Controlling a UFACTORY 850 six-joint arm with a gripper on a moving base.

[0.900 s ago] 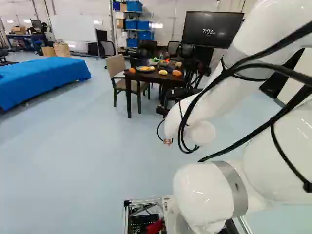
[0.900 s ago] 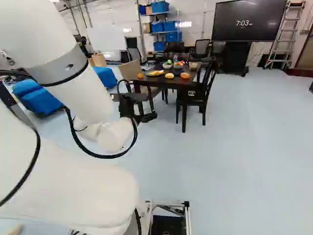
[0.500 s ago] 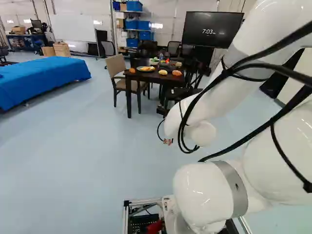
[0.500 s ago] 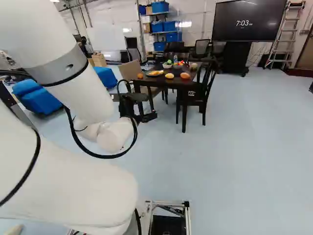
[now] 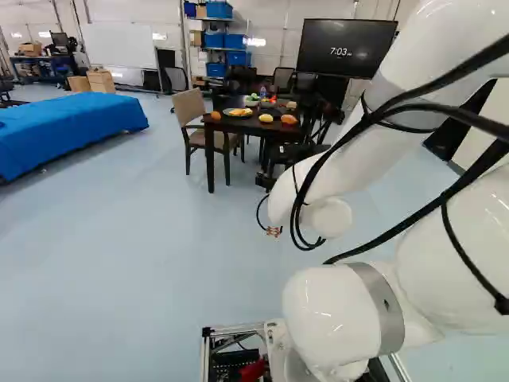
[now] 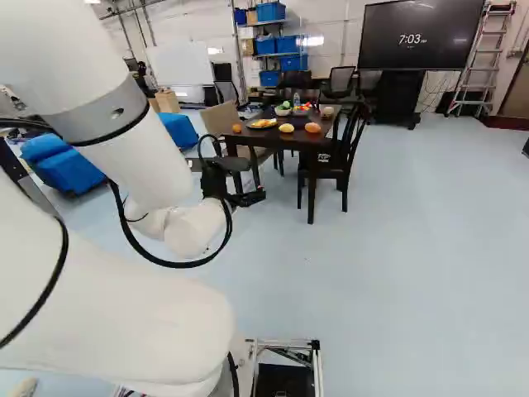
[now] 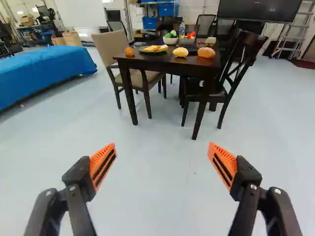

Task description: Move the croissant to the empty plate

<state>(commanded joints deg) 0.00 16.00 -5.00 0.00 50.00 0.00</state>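
Pale floor (image 7: 157, 196) led to the dark table (image 7: 162, 66). Bready lumps (image 7: 206, 52) sat near its edge; which was the croissant, I could not tell. The empty gripper (image 7: 162, 144) stood spread wide. Rolling up slowly, clear of the black chair (image 7: 249, 38), seemed best.
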